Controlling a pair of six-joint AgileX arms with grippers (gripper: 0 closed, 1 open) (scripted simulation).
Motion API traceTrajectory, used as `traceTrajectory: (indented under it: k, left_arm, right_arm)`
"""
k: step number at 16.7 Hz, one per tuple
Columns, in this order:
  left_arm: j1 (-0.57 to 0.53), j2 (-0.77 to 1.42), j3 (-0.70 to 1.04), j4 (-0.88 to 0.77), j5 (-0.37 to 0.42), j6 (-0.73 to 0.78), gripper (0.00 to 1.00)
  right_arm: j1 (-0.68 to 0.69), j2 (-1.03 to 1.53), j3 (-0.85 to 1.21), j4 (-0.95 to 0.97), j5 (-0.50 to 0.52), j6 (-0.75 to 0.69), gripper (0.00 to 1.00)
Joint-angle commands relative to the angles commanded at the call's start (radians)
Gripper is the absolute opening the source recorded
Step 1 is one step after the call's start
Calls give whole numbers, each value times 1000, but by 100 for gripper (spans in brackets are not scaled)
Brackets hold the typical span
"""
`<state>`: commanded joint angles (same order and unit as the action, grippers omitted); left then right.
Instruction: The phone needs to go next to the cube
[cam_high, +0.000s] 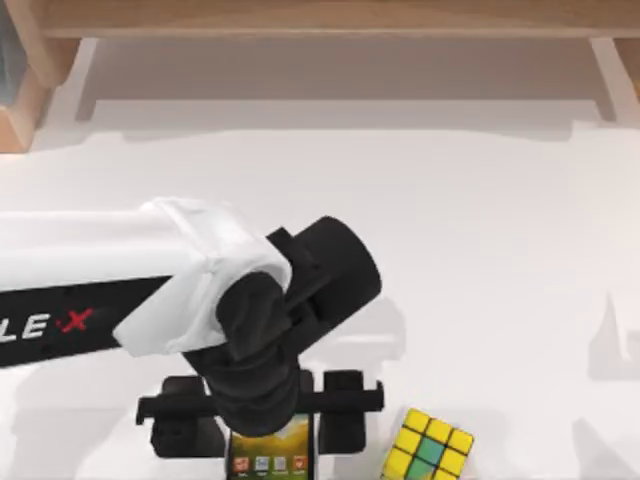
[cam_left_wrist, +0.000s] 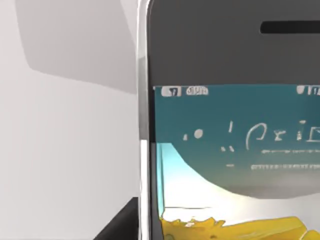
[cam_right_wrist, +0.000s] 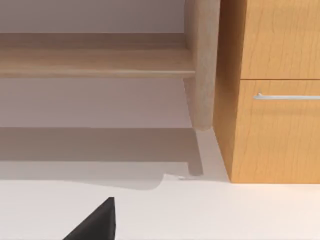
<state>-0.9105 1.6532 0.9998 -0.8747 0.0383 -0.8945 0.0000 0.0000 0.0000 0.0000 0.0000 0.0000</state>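
Spanning the whole top view, the white worktop (cam_high: 480, 220) carries everything, and the left arm reaches across it from the left toward the near edge. Its pincer (cam_high: 262, 420) hangs over the phone (cam_high: 268, 455), one dark finger on each long side of the slim body, so the jaws straddle it; whether they press the sides or stand just clear I cannot tell, nor whether the phone rests on the worktop or is lifted a little. The left wrist view looks straight onto the phone's (cam_left_wrist: 230, 150) lit screen from close up. The cube (cam_high: 430, 448) sits at the near edge, just right of the phone, with a narrow strip of bare worktop and the right-hand finger between them. Judging by that, the phone is already close to the cube, so most of the carrying looks done; what seems left is settling it, letting go and drawing the arm clear without nudging the cube. The right arm is parked, facing a wooden cabinet (cam_right_wrist: 270, 100). No container is on the worktop.
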Motion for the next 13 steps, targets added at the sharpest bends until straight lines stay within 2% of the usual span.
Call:
traceTrajectory:
  k: [7, 12, 13]
  left_arm:
    - [5, 24, -71, 92, -66, 15, 0]
    - [5, 33, -80, 96, -70, 15, 0]
    - [5, 33, -80, 96, -70, 15, 8]
  right_arm:
    - [0, 0, 0, 0, 0, 0, 100]
    - [0, 0, 0, 0, 0, 0, 100]
    - [0, 0, 0, 0, 0, 0, 100]
